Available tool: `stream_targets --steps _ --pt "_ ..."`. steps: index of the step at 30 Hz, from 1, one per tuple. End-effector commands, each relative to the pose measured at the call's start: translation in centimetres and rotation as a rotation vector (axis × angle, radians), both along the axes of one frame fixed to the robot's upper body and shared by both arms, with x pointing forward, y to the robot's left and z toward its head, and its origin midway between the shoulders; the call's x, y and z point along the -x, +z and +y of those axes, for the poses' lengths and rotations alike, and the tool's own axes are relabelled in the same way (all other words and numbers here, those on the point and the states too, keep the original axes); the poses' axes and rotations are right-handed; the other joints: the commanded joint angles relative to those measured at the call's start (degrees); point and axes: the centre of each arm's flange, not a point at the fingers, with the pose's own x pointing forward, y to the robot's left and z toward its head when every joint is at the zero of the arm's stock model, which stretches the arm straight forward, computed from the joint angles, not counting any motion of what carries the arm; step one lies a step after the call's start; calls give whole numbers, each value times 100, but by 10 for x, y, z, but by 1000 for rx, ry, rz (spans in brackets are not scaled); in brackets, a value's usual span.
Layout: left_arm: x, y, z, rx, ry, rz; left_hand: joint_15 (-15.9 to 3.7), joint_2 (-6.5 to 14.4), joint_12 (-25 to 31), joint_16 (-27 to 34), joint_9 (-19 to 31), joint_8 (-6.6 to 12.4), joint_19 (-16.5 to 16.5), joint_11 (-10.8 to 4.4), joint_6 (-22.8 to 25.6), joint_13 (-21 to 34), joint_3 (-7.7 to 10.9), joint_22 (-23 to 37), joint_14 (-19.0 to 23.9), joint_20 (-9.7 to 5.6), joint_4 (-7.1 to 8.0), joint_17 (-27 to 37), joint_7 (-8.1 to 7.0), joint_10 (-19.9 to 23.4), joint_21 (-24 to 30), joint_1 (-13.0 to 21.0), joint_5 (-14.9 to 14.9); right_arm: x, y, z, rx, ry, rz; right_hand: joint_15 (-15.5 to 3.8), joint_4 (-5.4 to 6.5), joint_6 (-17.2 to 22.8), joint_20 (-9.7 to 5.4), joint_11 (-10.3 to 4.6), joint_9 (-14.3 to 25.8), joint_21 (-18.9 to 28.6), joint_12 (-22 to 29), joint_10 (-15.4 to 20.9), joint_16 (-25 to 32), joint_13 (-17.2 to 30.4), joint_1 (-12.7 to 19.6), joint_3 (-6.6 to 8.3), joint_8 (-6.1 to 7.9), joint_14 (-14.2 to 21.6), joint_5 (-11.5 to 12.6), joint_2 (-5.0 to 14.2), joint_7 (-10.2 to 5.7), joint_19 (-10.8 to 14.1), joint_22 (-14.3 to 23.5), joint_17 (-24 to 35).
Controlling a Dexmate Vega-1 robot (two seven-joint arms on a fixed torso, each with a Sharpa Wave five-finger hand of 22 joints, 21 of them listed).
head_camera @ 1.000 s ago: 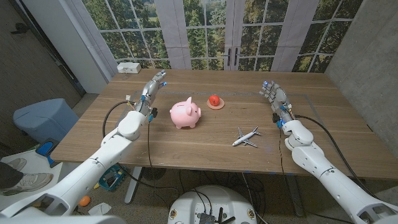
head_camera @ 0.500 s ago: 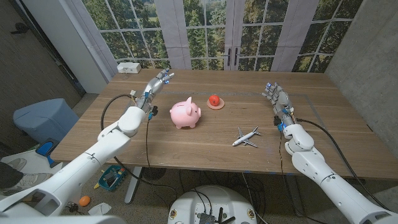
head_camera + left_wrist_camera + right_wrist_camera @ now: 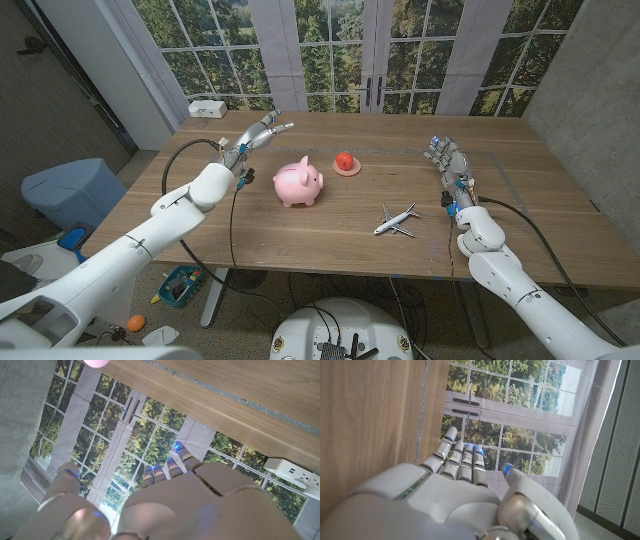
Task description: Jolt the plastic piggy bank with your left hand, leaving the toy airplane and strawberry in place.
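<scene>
Piggy bank (image 3: 299, 184) stands mid-table, left hand (image 3: 258, 134) behind-left, fingers (image 3: 281, 126) apart, empty.

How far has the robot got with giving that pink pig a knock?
Not done yet: the piggy bank stands upright on the table, untouched. In hand: the left hand is open, up behind and to the left of the pig, apart from it. Left to do: bring that hand against the pig and jolt it. The toy airplane and strawberry sit undisturbed, and the right hand waits, open, at the side.
</scene>
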Motion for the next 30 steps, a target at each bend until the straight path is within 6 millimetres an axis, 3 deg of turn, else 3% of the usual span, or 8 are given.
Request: stream_targets --steps 1,30 --pt "15 5 -10 -143 45 -8 -136 -88 -4 -11 14 -2 -45 3 -73 15 -60 14 -74 -219 -15 26 19 -58 -26 9 47 12 -10 2 -18 -12 -13 -153 -53 10 -252 1 17 -37 45 34 42 -11 -18 18 19 41 0 4 17 60 22 13" --pt "48 3 -32 -342 132 -31 -127 -105 44 31 24 48 -10 21 -167 22 -251 19 -101 -186 -62 29 46 -96 -110 34 119 47 -34 -2 -49 -37 -56 -143 -125 10 -239 4 17 -163 47 35 58 -67 -100 40 17 41 2 13 17 103 26 -1"
